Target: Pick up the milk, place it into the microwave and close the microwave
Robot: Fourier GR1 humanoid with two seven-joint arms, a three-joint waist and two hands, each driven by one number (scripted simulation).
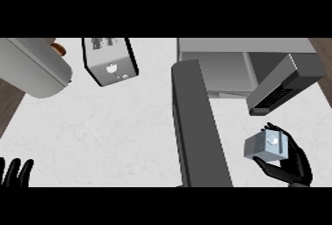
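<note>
A: Two hands are to be accounted for. The right hand [292,160] is seen in front of the microwave [246,66], with fingers and thumb curled round the milk [266,146], so the carton is carried clear of the counter [110,127] and just short of the cavity.

B: Why is it held there and not set inside?

A: The carton is judged to be on its way in; the door [194,127] is swung fully open toward the robot, and the milk is kept to the right of that door, where the opening can be entered unobstructed. Closing is not yet begun.

B: And the left hand [16,172]?

A: It is rested open, fingers up, far to the left of the microwave at the lower edge.

B: What is known of the materials?

A: The milk is shown as a small boxy grey carton with a round cap on top. The microwave is a grey box with smooth flat walls; the door is a long dark slab. A dark keypad panel [279,90] is seen at its right, though its exact attachment cannot be made out. Left of the microwave, a rounded grey appliance [32,68] and a flat dark-edged box [110,61] are laid on pale, faintly mottled stone.
</note>
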